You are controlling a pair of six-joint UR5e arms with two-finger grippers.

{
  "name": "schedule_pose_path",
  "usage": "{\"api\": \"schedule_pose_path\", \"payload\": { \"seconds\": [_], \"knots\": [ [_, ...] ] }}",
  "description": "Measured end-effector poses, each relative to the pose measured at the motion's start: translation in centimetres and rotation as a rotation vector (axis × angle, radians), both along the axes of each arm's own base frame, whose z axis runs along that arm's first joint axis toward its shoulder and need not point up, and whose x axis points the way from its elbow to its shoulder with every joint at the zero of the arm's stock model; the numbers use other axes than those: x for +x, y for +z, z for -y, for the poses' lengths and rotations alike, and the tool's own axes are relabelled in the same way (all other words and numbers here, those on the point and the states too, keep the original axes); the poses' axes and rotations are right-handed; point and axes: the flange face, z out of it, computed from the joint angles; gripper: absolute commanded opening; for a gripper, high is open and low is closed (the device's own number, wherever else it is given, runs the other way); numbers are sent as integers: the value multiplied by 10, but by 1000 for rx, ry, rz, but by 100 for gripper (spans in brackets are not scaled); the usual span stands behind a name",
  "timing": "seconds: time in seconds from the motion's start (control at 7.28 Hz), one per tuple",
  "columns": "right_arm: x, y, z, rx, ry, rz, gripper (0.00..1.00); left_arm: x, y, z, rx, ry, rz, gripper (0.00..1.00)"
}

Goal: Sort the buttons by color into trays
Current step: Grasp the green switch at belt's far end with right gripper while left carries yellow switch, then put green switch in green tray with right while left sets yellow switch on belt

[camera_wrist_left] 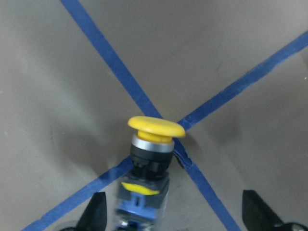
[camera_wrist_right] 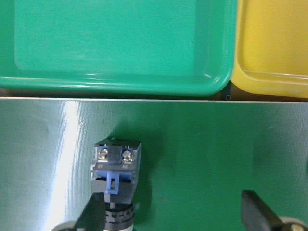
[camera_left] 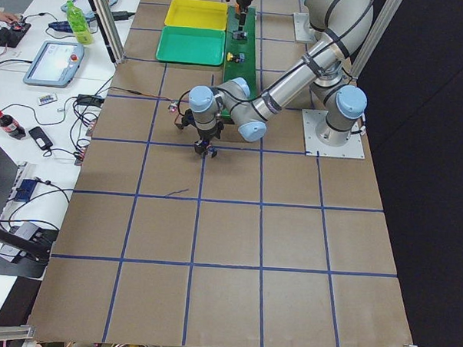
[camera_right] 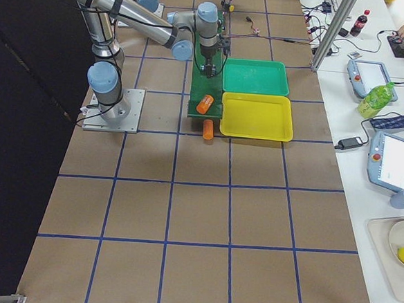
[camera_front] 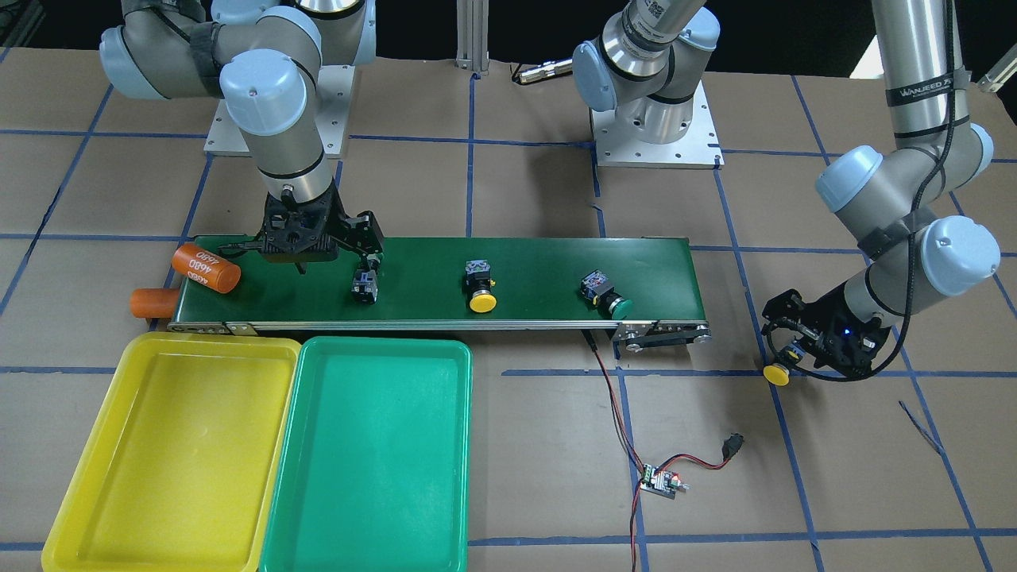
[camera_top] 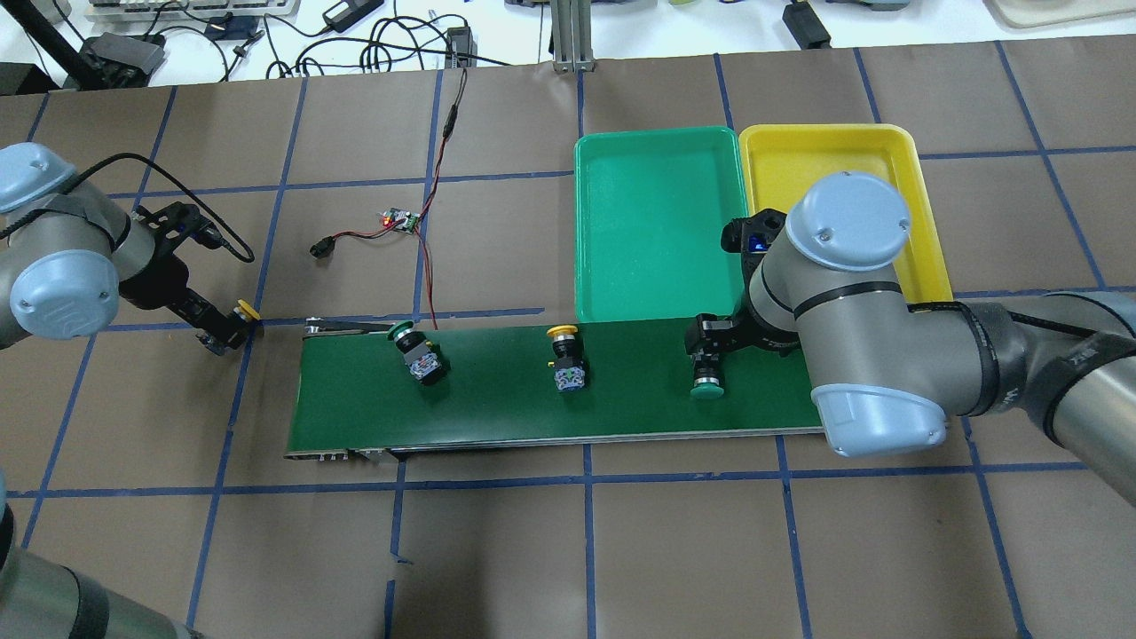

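My right gripper stands open over the belt. A green button lies between its fingers, close to one of them, cap pointing away from the trays. My left gripper is open off the belt's other end, low over the table, with a yellow button between its fingers. A second yellow button lies mid-belt and a second green button further along. The yellow tray and the green tray sit side by side, with nothing in them.
The dark-green conveyor belt runs across the table. One orange cylinder lies on its side near my right gripper, and another pokes out beside it. A small circuit board with red and black wires lies on the paper.
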Motion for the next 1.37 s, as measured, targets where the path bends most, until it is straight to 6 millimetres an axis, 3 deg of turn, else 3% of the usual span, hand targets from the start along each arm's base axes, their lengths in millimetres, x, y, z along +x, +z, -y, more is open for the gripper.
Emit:
{"api": "schedule_pose_path", "payload": {
  "seconds": [0.14,0.27,0.41,0.55,0.69,0.82,0.96,1.24,1.37],
  "knots": [
    [0,-2,0,4,1,-1,100,0,-2,0,2,-2,-1,100],
    [1,-6,1,11,2,-1,100,1,-5,2,5,-3,-3,93],
    [1,-8,1,18,2,-1,94,2,-7,3,3,-2,-6,38],
    [1,-13,1,27,3,-3,67,3,-9,5,-2,-2,-6,0],
    [1,-18,2,39,3,-6,30,4,-10,7,-8,-11,-3,0],
    [1,-21,3,46,2,-9,8,4,-11,8,-13,-21,-1,0],
    [0,-22,4,50,2,-13,0,5,-9,9,-19,-15,2,0],
    [0,-19,8,44,2,-17,0,2,7,10,-37,59,16,0],
    [1,-8,19,22,5,-13,1,-3,20,9,-43,136,27,0]
  ]
}}
